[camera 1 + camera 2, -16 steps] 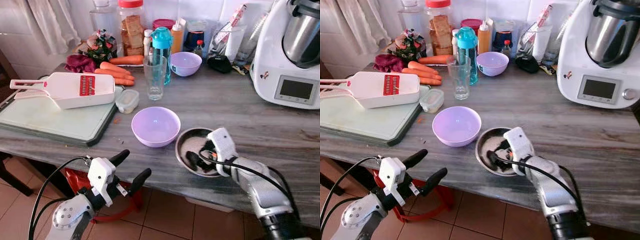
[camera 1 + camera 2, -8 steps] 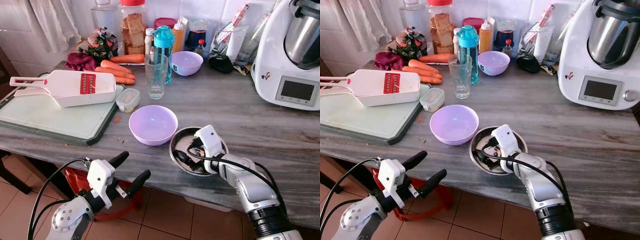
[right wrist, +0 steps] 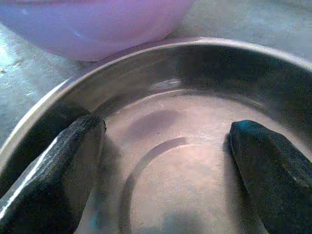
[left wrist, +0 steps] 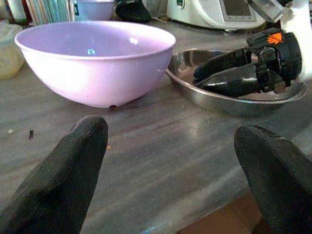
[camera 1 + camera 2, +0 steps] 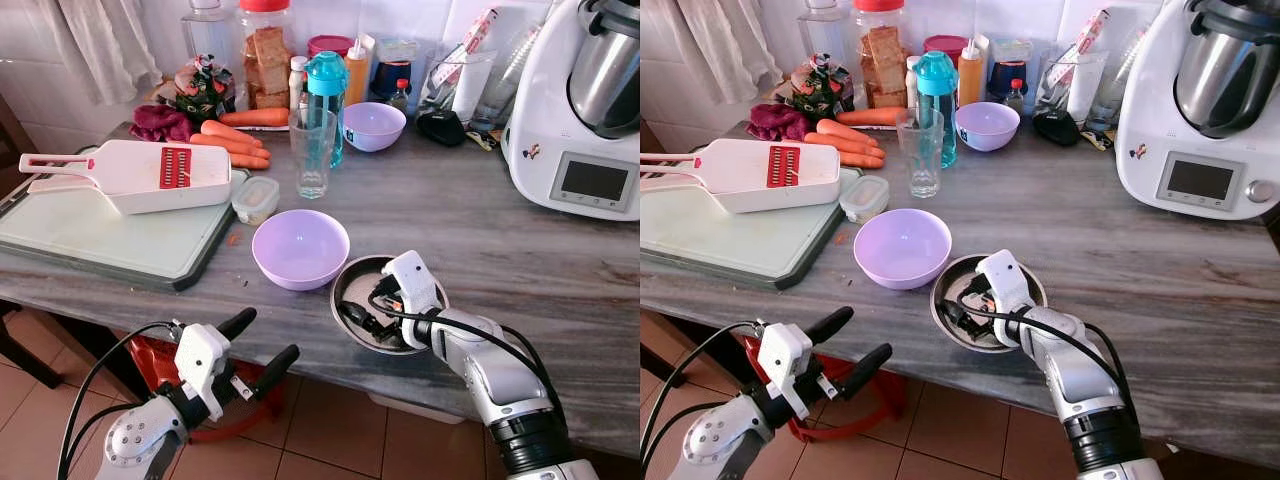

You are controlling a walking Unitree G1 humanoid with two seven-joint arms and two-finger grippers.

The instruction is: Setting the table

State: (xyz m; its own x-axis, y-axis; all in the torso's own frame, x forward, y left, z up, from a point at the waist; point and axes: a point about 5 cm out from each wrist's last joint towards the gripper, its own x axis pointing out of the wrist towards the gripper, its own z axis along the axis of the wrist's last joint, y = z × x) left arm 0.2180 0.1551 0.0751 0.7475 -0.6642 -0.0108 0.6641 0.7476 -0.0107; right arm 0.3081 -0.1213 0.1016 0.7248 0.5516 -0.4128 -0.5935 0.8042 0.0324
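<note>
A shallow steel plate point(image 5: 343, 287) lies near the front edge of the grey counter. Its rim rests against a lilac bowl point(image 5: 300, 248) to its left. My right gripper point(image 5: 356, 317) reaches into the plate, open, with both black fingers resting on the plate's bottom point(image 3: 170, 161) and nothing between them. The lilac bowl point(image 3: 92, 29) rises just past the plate's rim. My left gripper point(image 5: 266, 337) hovers open at the counter edge, in front of the bowl point(image 4: 95, 58) and the plate point(image 4: 229, 105).
A white slicer point(image 5: 150, 175) lies on a green cutting board point(image 5: 100, 245) at the left. Behind the bowl stand a glass point(image 5: 312, 152), a teal bottle point(image 5: 325, 95), carrots point(image 5: 235, 140) and a second lilac bowl point(image 5: 373, 125). A white kitchen machine point(image 5: 585, 110) stands at the back right.
My right gripper has slid the steel plate to the left, and the plate has nudged the lilac bowl left with it. The left gripper has dipped slightly.
</note>
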